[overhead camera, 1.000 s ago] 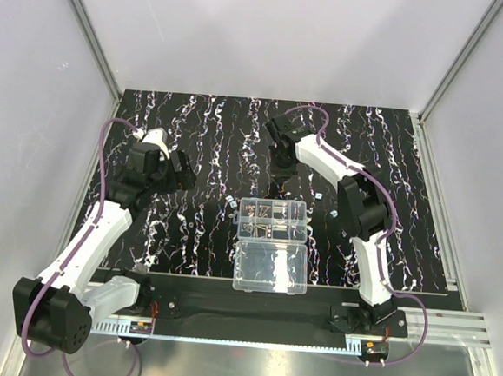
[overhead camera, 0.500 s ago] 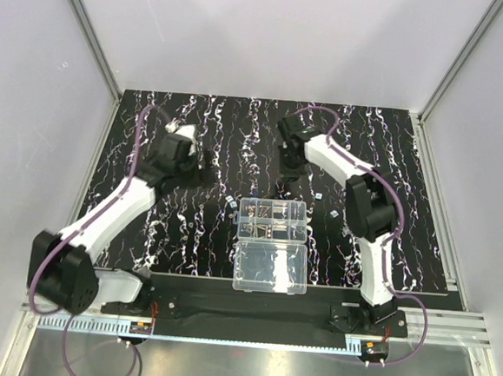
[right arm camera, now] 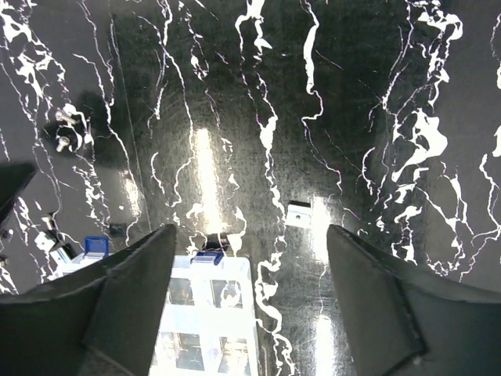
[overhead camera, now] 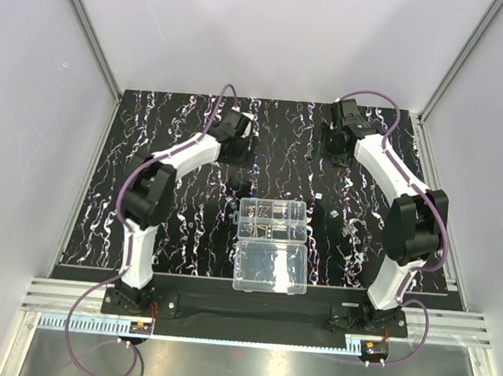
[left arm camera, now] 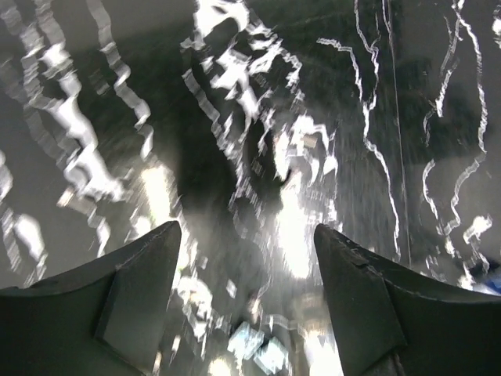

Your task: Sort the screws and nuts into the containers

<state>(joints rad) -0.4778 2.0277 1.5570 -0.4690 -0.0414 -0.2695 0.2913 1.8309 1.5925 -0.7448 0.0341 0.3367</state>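
The containers are the cells of a clear organizer box (overhead camera: 240, 218) at the mat's middle, several holding small metal bits. In the right wrist view the box (right arm camera: 205, 301) lies low between the fingers. A small square nut (right arm camera: 298, 213) rests on the mat just right of the box, and a little cluster of screws (right arm camera: 66, 129) lies at the left. My right gripper (right arm camera: 250, 229) hangs open and empty over the far right of the mat (overhead camera: 327, 152). My left gripper (left arm camera: 244, 231) is open and empty at the far centre (overhead camera: 239, 150); its view is blurred.
The box's plain clear lid (overhead camera: 271, 268) lies flat towards the arm bases. Blue latches (right arm camera: 207, 255) mark the box's far edge. More tiny bits (overhead camera: 333, 213) dot the black streaked mat (overhead camera: 171, 216). Grey walls enclose it on three sides.
The left arm swung from the mat's left side to the far centre. The right gripper pulled back from the box's far edge, moved right, and opened.
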